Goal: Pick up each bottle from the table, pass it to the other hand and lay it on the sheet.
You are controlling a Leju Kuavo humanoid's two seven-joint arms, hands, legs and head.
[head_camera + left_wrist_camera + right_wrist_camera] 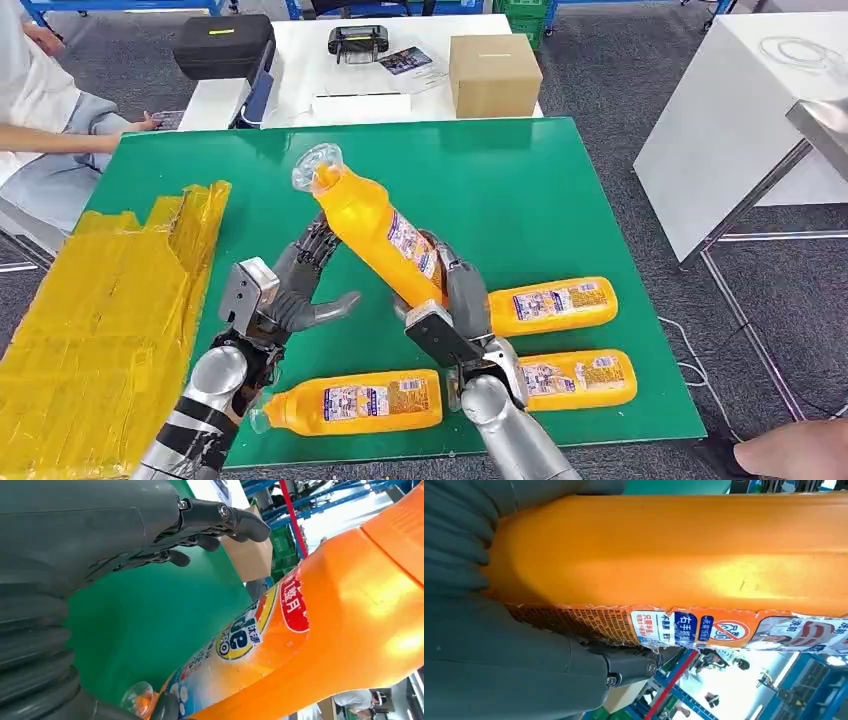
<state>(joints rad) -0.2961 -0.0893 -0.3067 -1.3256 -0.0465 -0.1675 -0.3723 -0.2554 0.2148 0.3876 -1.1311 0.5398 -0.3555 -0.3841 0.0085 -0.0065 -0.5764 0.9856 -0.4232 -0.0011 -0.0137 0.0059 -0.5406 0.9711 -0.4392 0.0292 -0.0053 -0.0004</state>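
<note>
Clamped around the lower body of the bottle (375, 228), the right hand (452, 300) holds it tilted above the table (520, 190), cap up and leftward. Just beside it, the left hand (290, 285) waits with fingers (315, 245) spread and empty. I judge this the handover: next the left hand must close on the smooth, glossy orange plastic before the right lets go. Three more bottles lie on the green top; the crinkled yellow sheet (100, 310) lies left.
</note>
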